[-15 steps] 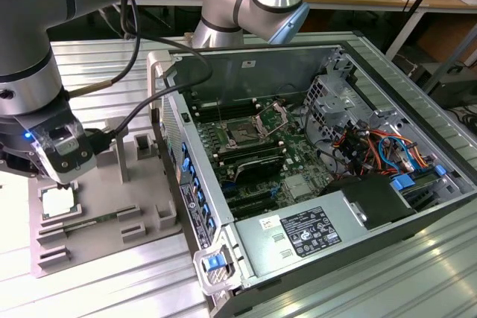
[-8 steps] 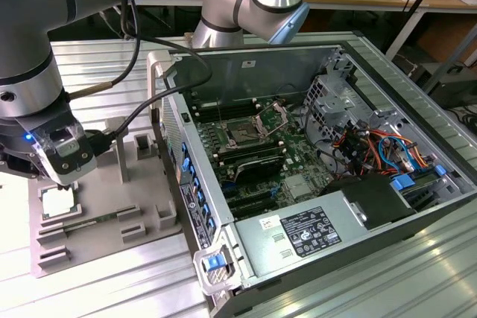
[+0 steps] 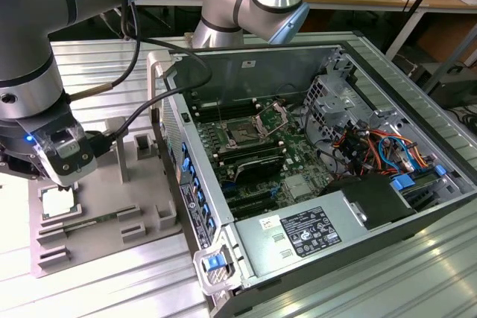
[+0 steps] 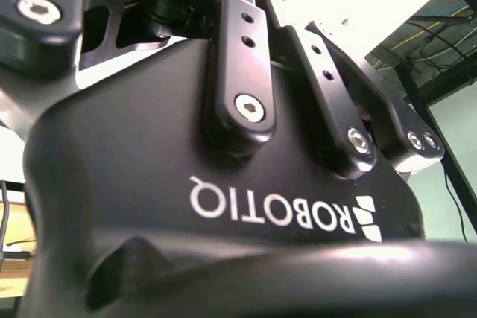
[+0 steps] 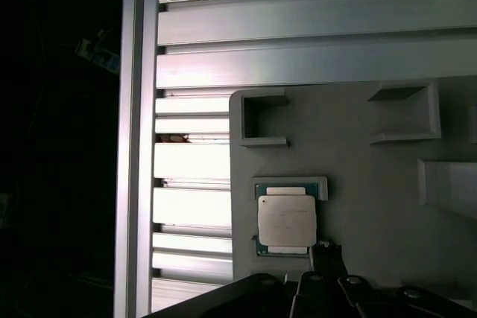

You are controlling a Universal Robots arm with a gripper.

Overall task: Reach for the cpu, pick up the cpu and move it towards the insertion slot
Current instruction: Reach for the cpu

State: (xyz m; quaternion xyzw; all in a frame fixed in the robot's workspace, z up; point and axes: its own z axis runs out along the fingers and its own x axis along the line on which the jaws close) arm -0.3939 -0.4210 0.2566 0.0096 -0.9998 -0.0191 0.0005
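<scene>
One cpu (image 5: 287,219) in grey tray (image 5: 373,184) recess, claw (image 5: 328,277) close above

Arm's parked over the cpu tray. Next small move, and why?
Probably a short, slow descent straight down onto the cpu. In the exterior view the end effector hangs just above the chip, which lies flat in its recess on the grey tray. In the first wrist view the chip is uncovered and not yet gripped.
</scene>
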